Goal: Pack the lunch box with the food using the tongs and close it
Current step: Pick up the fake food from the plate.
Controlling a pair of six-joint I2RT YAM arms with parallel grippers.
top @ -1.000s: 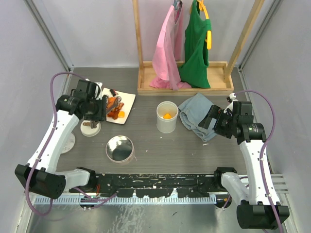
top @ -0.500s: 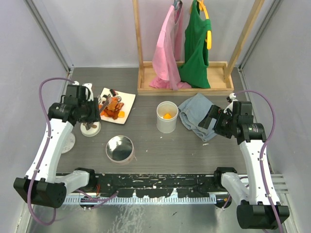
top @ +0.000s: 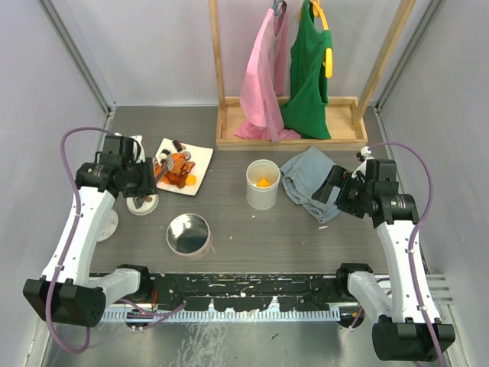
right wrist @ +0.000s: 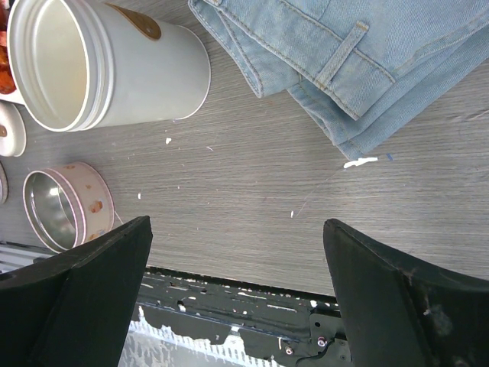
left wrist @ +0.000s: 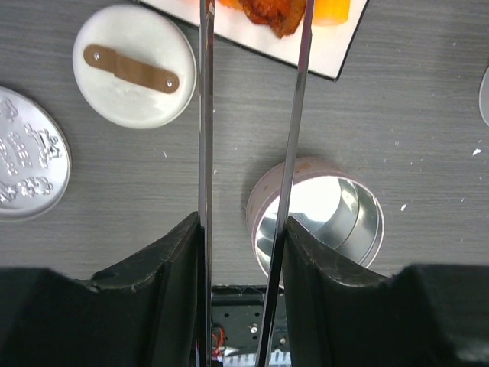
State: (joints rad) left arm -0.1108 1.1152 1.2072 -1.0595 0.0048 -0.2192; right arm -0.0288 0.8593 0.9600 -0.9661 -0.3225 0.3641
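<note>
My left gripper (top: 145,180) is shut on the tongs (left wrist: 205,115). Their two thin metal arms run between my fingers (left wrist: 172,260) toward the white plate (left wrist: 328,57). The tong tips reach the food (top: 179,170), orange and dark brown pieces piled on the plate (top: 201,156), and no piece shows between them. The lunch box (top: 262,185), a white cylinder, stands open at mid-table with one orange piece inside. My right gripper (top: 335,191) hovers open and empty over the table beside it, and the lunch box (right wrist: 107,65) appears at the upper left of the right wrist view.
An open round metal tin (top: 188,233) sits near the front left. A white lid with a brown strap (left wrist: 130,67) and a silver embossed lid (left wrist: 27,157) lie left of it. Folded jeans (top: 308,180) lie right of the lunch box. A wooden rack with pink and green garments (top: 286,84) stands at the back.
My left arm has drawn back to the left, pulling the tongs from over the food pile toward the plate's left side. The right arm has not moved.
</note>
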